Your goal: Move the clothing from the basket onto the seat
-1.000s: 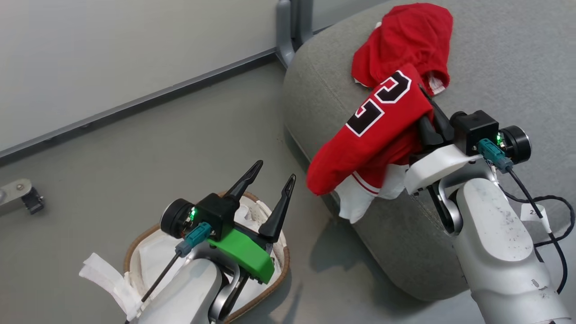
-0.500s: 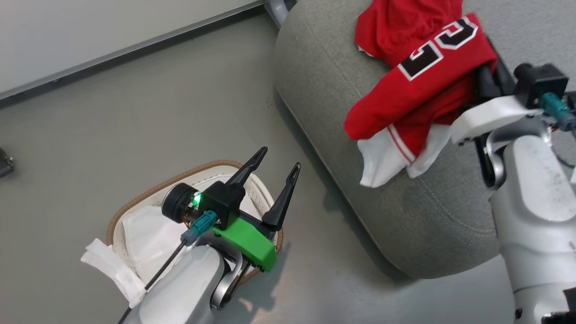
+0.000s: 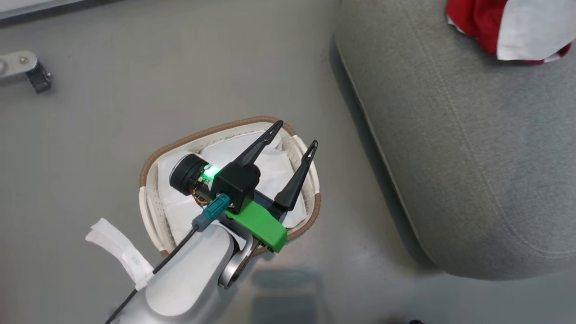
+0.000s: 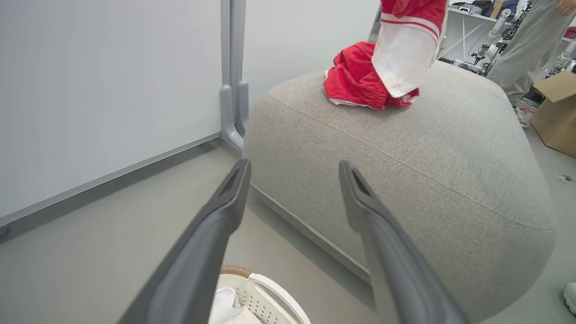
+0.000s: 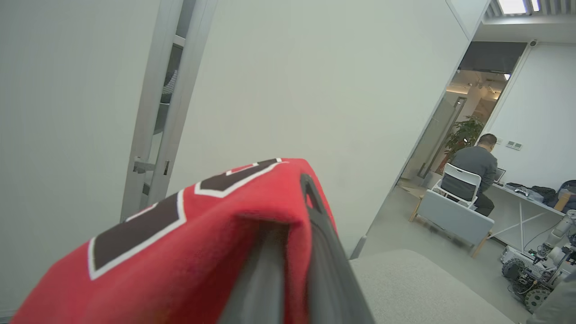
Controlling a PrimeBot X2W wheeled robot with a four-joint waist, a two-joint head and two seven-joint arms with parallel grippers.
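Note:
My left gripper [image 3: 296,134] hangs open and empty over the basket [image 3: 189,137], an oval off-white tub with a brown rim and a white liner [image 3: 270,166] inside. In the left wrist view its fingers [image 4: 240,171] point at the grey seat [image 4: 405,171], where a red garment [image 4: 355,81] lies crumpled. A red jersey with white trim [image 4: 405,54] hangs from above onto that garment. My right gripper [image 5: 294,211] is shut on this jersey [image 5: 180,243], whose black numbers drape over the fingers. Red and white clothing [image 3: 477,18] lies at the seat's [image 3: 450,135] far corner.
Grey floor surrounds the basket, and a white wall with a metal post [image 4: 231,90] stands behind. A person's legs [image 4: 522,45] and a cardboard box [image 4: 558,112] are beyond the seat. Another person [image 5: 472,171] sits at a desk in the far room.
The head camera has swung down and left. My right gripper has carried the jersey higher and further over the seat. The left gripper keeps its open pose over the basket.

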